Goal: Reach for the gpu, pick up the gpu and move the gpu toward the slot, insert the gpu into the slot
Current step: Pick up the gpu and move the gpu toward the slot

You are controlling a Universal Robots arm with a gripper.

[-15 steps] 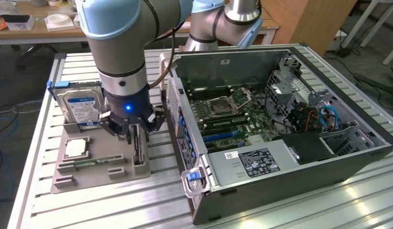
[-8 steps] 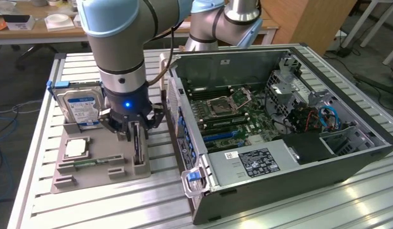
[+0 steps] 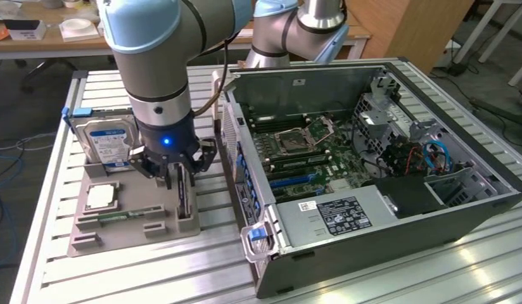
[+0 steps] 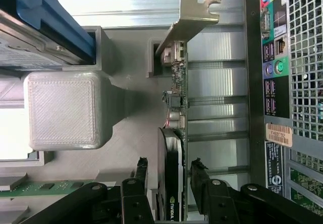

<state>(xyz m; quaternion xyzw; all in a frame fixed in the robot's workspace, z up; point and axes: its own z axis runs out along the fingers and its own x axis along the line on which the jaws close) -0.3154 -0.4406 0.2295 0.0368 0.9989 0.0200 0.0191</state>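
Over grey holder, hand apart, straddling upright gpu beside open computer case; no grip.

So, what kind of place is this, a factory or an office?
Most likely a robotics lab or workshop, not a factory line. A robot arm works over a slatted metal table carrying an open computer case and a grey parts holder, with a cluttered wooden desk behind.
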